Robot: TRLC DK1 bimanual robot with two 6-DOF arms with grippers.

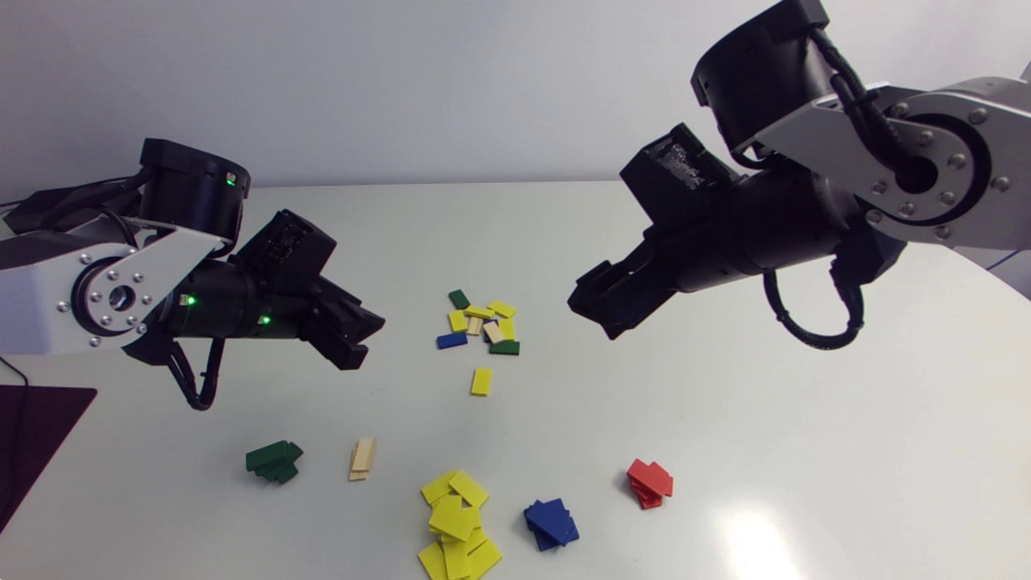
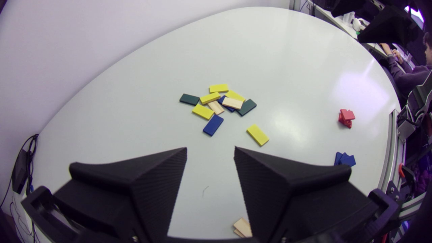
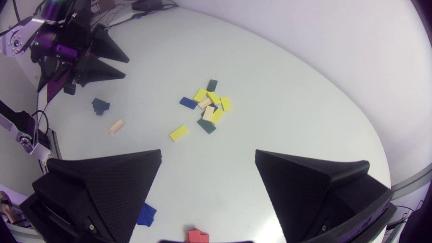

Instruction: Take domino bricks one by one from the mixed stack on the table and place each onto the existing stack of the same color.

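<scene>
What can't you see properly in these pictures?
Yellow stack: head view, cut off by the lower edge.
Wood stack: left wrist view, half behind the left end effector.
Blue stack: right wrist view, partly behind the right end effector.

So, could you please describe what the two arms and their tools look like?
Both the left arm and right arm have silver-grey links with round, screw-ringed plates, black joints and looping black cables. Small green lights glow on the left arm. The left tool and right tool are matte black, each with two broad wedge-shaped fingers, finely ribbed.
</scene>
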